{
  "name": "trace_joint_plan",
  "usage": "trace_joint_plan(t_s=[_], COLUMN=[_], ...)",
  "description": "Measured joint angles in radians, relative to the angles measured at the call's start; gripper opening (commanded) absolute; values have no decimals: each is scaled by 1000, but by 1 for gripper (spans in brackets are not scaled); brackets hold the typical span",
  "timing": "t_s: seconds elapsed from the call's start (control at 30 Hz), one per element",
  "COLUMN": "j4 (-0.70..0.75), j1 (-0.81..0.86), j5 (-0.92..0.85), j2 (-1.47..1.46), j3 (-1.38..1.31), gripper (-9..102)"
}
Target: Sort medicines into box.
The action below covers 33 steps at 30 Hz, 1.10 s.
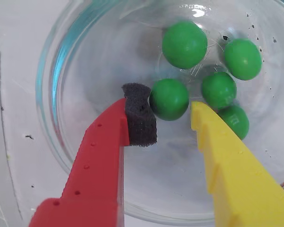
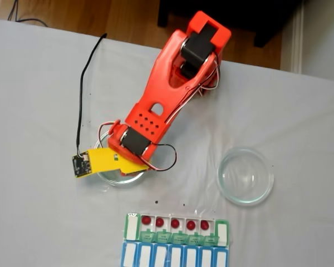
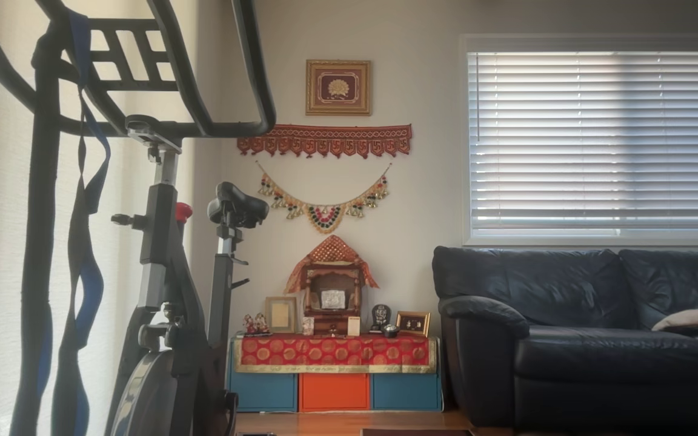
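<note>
Your red-and-yellow gripper [image 1: 173, 116] hangs inside the clear round glass dish [image 1: 52, 127], jaws apart and straddling one glossy green ball [image 1: 169, 99], whose left side meets the dark foam pad [image 1: 139, 116] on the red finger; judged, this lines up a pinch. Count five green balls in that dish. On the table, below the dish in the fixed view, the green-lidded pill organizer [image 2: 132, 227] holds five dark red balls [image 2: 146, 221], one per compartment. A second glass dish [image 2: 246, 176] stands right of it.
</note>
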Motion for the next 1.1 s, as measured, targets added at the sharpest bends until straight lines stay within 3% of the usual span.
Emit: trace_joint_plan(t_s=[1.1], j4=[-80], j1=[-8], j5=[9], j2=[-3], j3=[64], gripper=[12])
